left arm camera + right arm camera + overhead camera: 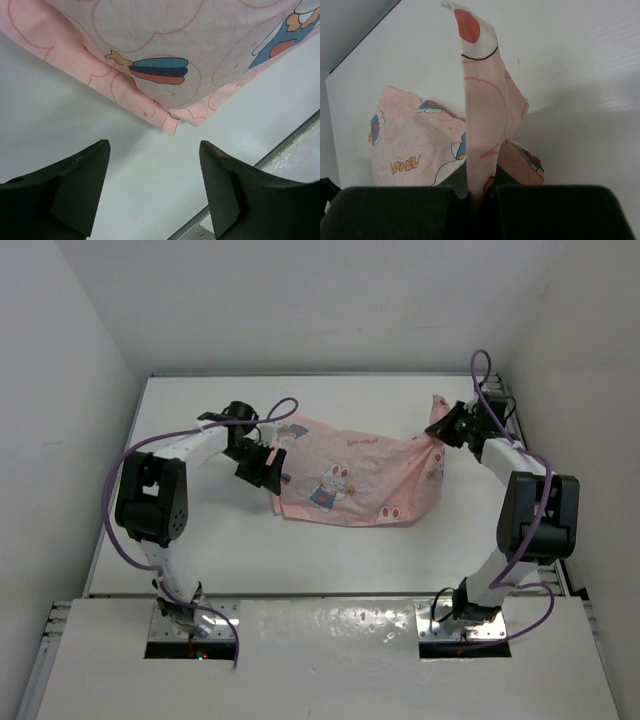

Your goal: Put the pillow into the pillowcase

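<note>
Top view: the pillowcase (350, 478) is lying across the middle of the table (200, 540), bunny print up, with its right end drawn up toward the upper right of the frame. The right gripper (445, 430) is pinching that raised corner. In its wrist view the jaws are clamped on a strip of pink cloth that stands straight up from them.

The left gripper (265, 468) is hovering at the left end of the case. In its wrist view the jaws are standing well apart with nothing between them, and a corner of the fabric is lying just beyond the fingertips (97, 155) at centre frame, not touching them.

The pillow is not showing in any view (no brown patch anywhere) — whether it is sitting inside the case cannot be told.

Step in hand, as judged: the case is being held up by one corner while the left side is lining up for a grasp. The next move is calling for a short advance of the left gripper onto that corner and a closing pinch — ideally on a single layer, so the mouth can be parted.
</note>
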`<state>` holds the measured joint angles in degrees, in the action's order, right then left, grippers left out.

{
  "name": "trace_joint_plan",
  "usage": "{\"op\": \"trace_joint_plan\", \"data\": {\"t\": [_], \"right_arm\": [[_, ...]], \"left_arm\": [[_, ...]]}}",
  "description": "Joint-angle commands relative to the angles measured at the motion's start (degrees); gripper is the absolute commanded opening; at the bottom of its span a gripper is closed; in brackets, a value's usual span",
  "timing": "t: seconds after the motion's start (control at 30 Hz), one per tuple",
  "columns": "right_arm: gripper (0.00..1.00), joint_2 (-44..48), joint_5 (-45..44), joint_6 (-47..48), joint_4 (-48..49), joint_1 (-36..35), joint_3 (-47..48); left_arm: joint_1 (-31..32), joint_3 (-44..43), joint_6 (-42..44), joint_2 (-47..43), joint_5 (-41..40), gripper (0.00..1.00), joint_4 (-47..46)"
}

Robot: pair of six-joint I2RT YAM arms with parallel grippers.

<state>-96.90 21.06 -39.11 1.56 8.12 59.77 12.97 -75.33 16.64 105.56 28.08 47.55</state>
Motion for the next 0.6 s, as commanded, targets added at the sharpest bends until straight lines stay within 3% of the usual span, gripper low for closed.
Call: {"op": "trace_joint_plan", "data": {"t": [0.0,0.1,0.13,0.2,0.43,0.57], "right_arm": [[0.00,0.1,1.2,-1.0,3.8,-0.1,1.6],[0.00,0.7,1.2,-1.2,4.1,-0.2,0.7],[0.00,0.8,1.3,-1.1,4.1,-0.2,0.5],[0.00,1.5,1.2,-0.7,4.1,-0.1,0.1],[0.00,2.2,1.5,-1.0,5.0,-0.1,-0.4],[0.00,1.9,1.7,-1.2,4.9,-0.2,-0.3]], "left_arm": [[2.6,0.5,1.0,0.1,-2.1,0.67,-3.0],[4.2,0.0,-1.4,3.1,-4.8,0.51,-3.7],[4.1,0.1,-2.2,3.9,-5.7,0.40,-4.6],[3.0,0.4,-3.5,4.6,-8.0,0.34,-5.1],[4.0,1.1,-4.9,6.2,-10.5,0.35,-7.5],[5.5,1.2,-5.8,7.6,-12.0,0.48,-8.4]]}}
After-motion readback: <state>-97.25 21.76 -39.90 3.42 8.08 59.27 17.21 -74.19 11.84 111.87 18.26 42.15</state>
